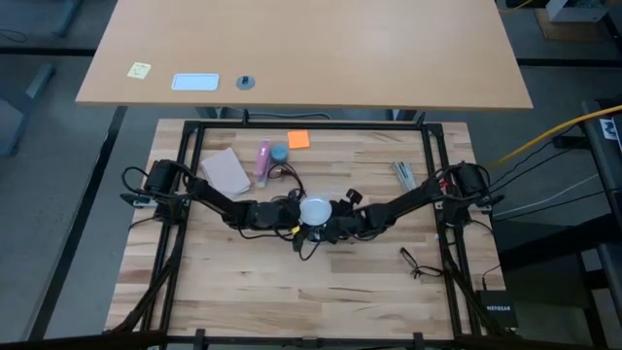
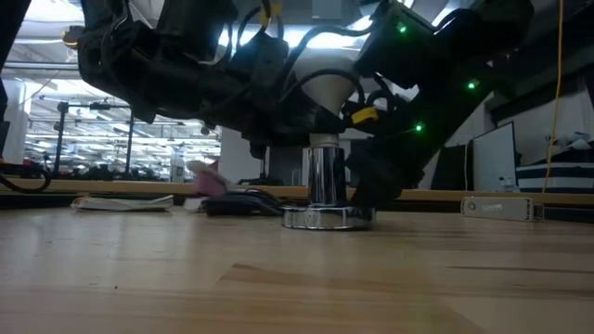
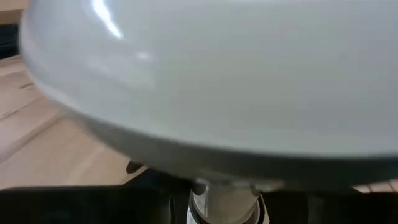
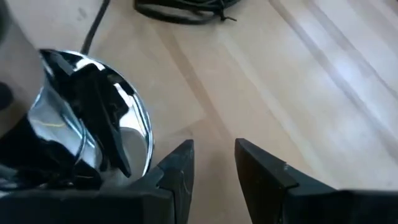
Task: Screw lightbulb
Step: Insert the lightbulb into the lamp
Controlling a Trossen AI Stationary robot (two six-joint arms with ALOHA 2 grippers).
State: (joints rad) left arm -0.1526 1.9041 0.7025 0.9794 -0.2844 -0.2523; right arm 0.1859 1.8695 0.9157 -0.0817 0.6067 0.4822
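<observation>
I can read only one label: white lettering on the black box (image 1: pixel 495 312) at the table's near right corner, which looks like NETGEAR, though it is too small for me to be sure. The yellow sticky note (image 1: pixel 139 69) on the far desk carries marks I cannot make out.

On my table (image 1: pixel 243 282) I see an orange note (image 1: pixel 298 139), a pink object (image 1: pixel 262 160) beside a small blue round thing (image 1: pixel 279 154), a tan pad (image 1: pixel 226 169) and a loose black cable (image 1: pixel 416 262).

The lightbulb (image 1: pixel 316 209) sits upright on the shiny silver lamp base (image 2: pixel 327 216) at mid-table, both arms crowding it from either side and partly blocking my low view of it. The left gripper (image 1: pixel 294 211) is at the bulb, whose globe fills its wrist camera; whether its fingers clamp it I cannot tell. The right gripper (image 4: pixel 211 168) is just beside the base, fingers slightly apart with bare wood between them.
</observation>
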